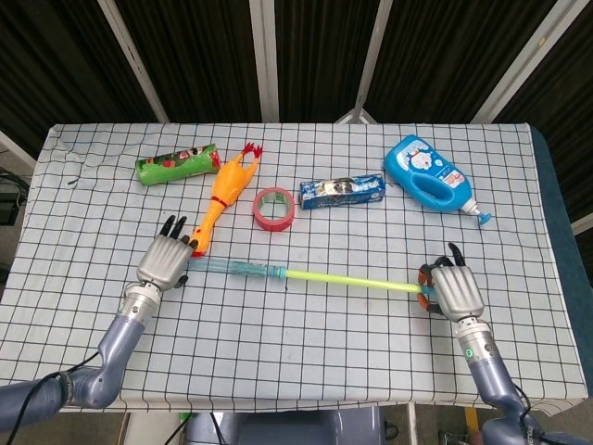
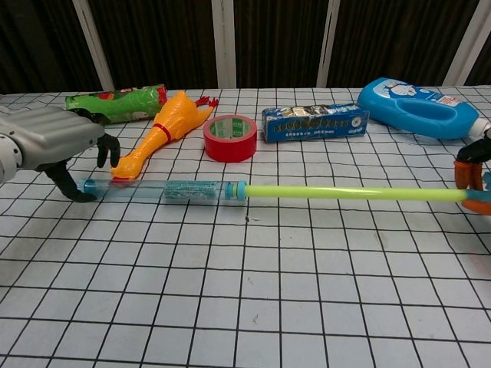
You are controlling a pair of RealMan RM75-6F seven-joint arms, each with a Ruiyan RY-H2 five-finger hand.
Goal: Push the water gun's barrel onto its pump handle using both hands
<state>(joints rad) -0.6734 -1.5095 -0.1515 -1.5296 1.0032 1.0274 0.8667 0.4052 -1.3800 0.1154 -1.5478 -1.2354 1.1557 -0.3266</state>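
Left hand (image 1: 165, 262) at barrel (image 1: 236, 269) tip, right hand (image 1: 452, 290) at pump handle (image 1: 423, 292)

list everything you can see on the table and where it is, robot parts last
water gun barrel: 1, clear blue, front left of centre, lying flat
pump rod: 1, yellow-green, runs from the barrel toward the right
pump handle: 1, blue, at the rod's right end
rubber chicken: 1, orange-yellow, back left, beside the tape
tape roll: 1, red, back centre
green packet: 1, green, back left
blue packet: 1, blue, right of the tape
bottle: 1, blue with white cap, back right
table: 1, white cloth with black grid
left hand: 1, grey with black fingers, at the barrel's left tip
right hand: 1, grey, at the pump handle
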